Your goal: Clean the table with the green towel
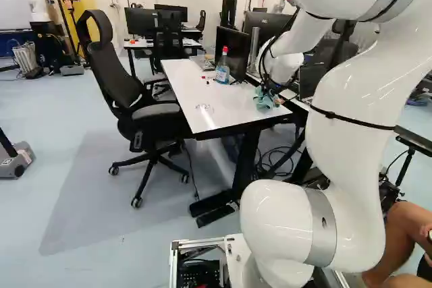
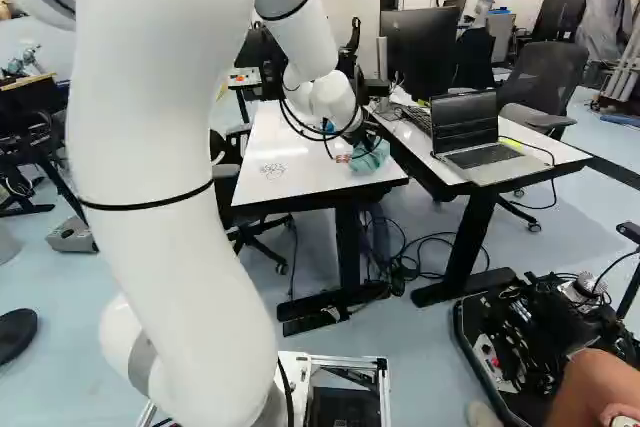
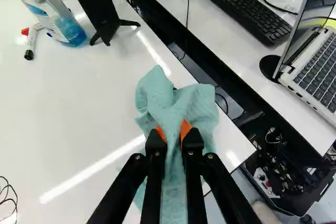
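- Two orange-padded fingers of the black gripper (image 2: 366, 135) squeeze the soft, light green cloth towel (image 3: 167, 98) from both sides, fabric bunched between them.
- Towel sits at the near corner of the white rectangular table (image 1: 209, 92), by the edge facing the white desk (image 3: 249, 59).
- Glossy white arm (image 1: 344, 133) reaches out to that corner.
- Dark scribble (image 2: 272, 169) on the tabletop, apart from the towel.
- Clear plastic bottle (image 1: 223, 69), blue liquid, red top, upright farther up the table; white marker (image 3: 31, 44), black cap, lies near it.
- Black monitor (image 1: 232, 50) stands just beside the bottle.
- Open silver laptop (image 2: 485, 147) and black keyboard (image 3: 241, 6) on the desk.
- Black office chair (image 1: 118, 75) alongside the table.
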Motion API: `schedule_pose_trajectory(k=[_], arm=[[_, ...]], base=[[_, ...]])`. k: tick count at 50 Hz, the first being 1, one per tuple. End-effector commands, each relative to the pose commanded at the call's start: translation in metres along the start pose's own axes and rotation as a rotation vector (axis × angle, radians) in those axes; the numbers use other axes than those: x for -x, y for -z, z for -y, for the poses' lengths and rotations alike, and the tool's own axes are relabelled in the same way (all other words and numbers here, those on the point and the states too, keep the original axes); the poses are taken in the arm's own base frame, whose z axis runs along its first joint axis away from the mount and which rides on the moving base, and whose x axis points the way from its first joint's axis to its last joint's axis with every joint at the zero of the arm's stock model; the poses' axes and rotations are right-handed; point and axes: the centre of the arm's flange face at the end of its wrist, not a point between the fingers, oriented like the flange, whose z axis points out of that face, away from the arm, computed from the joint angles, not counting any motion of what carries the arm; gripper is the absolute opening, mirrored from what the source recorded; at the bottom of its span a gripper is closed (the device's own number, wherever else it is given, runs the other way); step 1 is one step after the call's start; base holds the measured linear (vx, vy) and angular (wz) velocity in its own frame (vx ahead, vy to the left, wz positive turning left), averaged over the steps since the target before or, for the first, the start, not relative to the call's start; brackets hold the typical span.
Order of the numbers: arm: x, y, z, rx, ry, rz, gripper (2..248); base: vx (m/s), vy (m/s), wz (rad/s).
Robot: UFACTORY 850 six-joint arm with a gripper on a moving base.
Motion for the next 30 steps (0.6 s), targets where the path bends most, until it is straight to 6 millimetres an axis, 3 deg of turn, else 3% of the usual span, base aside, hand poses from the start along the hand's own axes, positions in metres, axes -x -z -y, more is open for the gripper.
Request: schedule_pose_trajectory(k=[30], arm=[[-0.009,0.036,0.02,-0.028,0.026,-0.079,46]], base=[[0.0,0.0,0.0]])
